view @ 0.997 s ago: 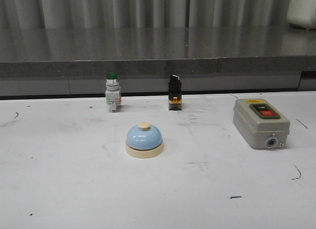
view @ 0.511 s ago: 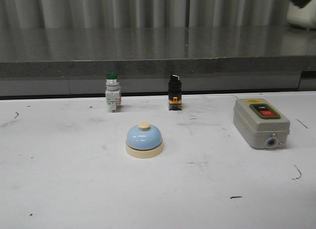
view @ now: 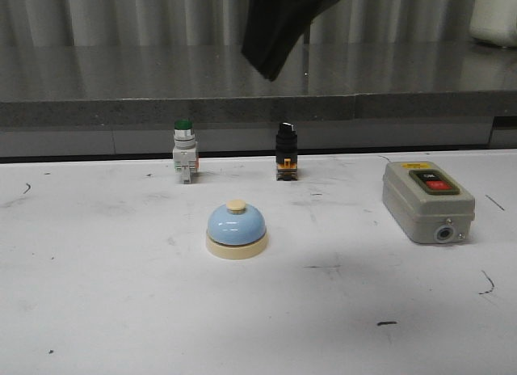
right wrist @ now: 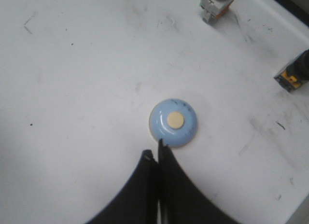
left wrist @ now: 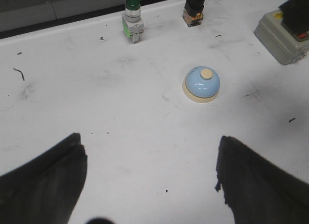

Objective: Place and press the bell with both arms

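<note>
The light-blue bell (view: 236,228) with cream base and knob stands upright in the middle of the white table. It also shows in the left wrist view (left wrist: 202,84) and the right wrist view (right wrist: 173,121). My right gripper (right wrist: 155,149) is shut and empty; it hangs high above the table with its tips near the bell's edge in its own view. In the front view it is the black shape (view: 275,64) at the top centre, above and behind the bell. My left gripper (left wrist: 149,139) is open and empty, well short of the bell, and is not in the front view.
A green-capped push button (view: 183,151) and a black selector switch (view: 285,153) stand at the table's back. A grey on/off switch box (view: 426,200) lies at the right. A raised grey ledge (view: 121,108) runs behind the table.
The right gripper has come into the front view from the upper right to the top centre. A shadow now falls on the table near the bell. The bell has not moved.
</note>
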Motion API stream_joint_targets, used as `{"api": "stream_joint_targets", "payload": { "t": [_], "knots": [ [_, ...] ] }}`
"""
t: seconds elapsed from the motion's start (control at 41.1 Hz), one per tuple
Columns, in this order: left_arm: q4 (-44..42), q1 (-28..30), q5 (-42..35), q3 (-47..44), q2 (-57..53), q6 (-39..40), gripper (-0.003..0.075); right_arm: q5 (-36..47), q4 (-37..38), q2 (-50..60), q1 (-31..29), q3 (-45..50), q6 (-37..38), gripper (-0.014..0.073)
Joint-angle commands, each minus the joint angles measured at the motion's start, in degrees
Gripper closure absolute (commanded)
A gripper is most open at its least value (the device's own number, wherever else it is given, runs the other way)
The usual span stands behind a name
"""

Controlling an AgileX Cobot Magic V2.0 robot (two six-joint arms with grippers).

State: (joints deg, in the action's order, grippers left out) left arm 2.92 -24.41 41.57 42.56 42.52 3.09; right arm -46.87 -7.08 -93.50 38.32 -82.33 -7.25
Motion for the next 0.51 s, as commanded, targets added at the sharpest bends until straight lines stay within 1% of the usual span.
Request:
{"api": "stream_joint_targets", "payload": {
  "t": [0.0, 0.267, 0.486],
  "knots": [
    [0.53, 0.21, -3.91, 1.53, -0.22, 0.75, 0.0185, 2.87, 1.22, -1.73, 0.00, -4.63, -0.93, 0.0662],
    [0.53, 0.21, -3.91, 1.53, -0.22, 0.75, 0.0185, 5.66, 4.60, -10.48, 0.00, -6.45, -0.93, 0.0662],
    [0.53, 0.21, -3.91, 1.53, -0.22, 0.75, 0.0185, 11.82, 4.60, -18.05, 0.00, -6.45, -0.93, 0.0662]
  ]
}}
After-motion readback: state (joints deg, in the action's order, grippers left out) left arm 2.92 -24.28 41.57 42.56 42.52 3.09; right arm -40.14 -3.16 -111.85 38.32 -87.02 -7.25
